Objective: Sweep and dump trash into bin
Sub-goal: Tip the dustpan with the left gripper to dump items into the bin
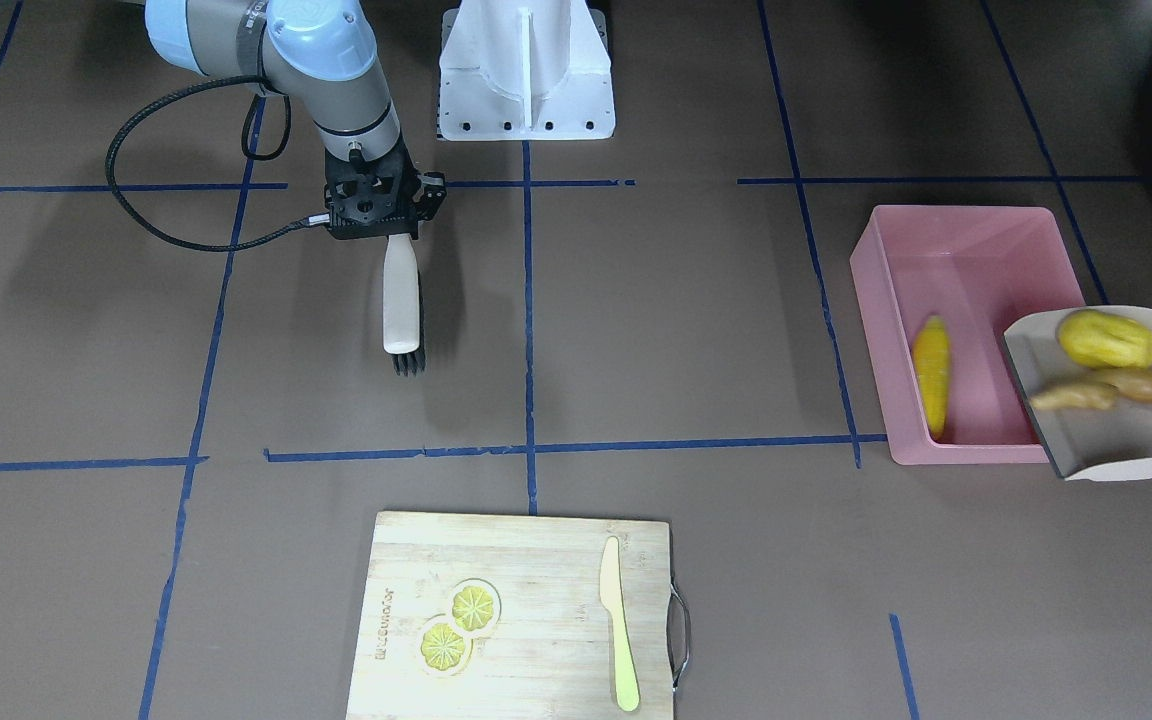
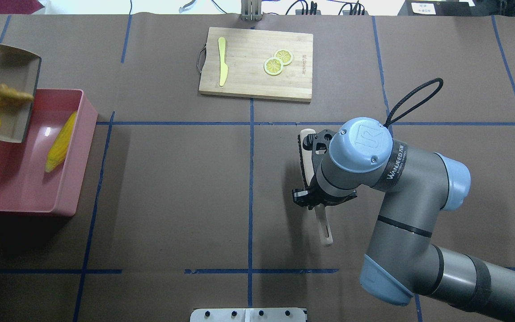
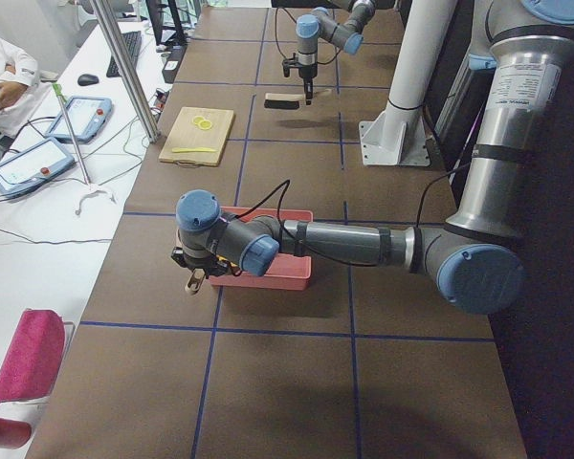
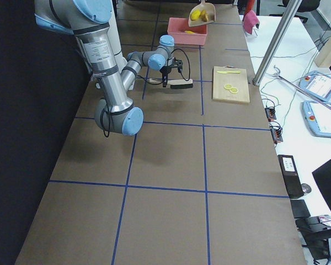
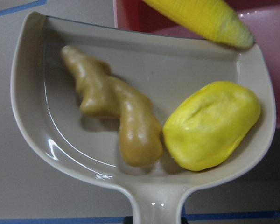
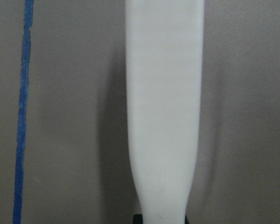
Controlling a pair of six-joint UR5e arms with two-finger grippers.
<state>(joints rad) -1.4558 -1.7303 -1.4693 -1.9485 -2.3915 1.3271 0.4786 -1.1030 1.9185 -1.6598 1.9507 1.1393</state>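
Note:
The beige dustpan point(image 1: 1136, 445) hangs tilted over the near end of the pink bin point(image 1: 966, 235). The yellow potato-like piece point(image 1: 1108, 339) and the tan ginger root point(image 1: 1096, 390) lie in the pan; both show close up in the left wrist view, potato point(image 5: 212, 123) and ginger point(image 5: 116, 109). The corn cob point(image 1: 932, 375) lies inside the bin. My left gripper point(image 5: 157, 218) is shut on the dustpan's handle at the frame's bottom edge. My right gripper point(image 1: 376, 215) is shut on a white-handled brush point(image 1: 401, 300), bristles above the table, far from the bin.
A wooden cutting board point(image 1: 526, 560) with a yellow-green knife point(image 1: 619, 640) and two lemon slices point(image 1: 456, 625) lies at the operators' side of the table. The white robot base mount point(image 1: 526, 70) stands at the robot's edge. Blue tape lines cross the brown table.

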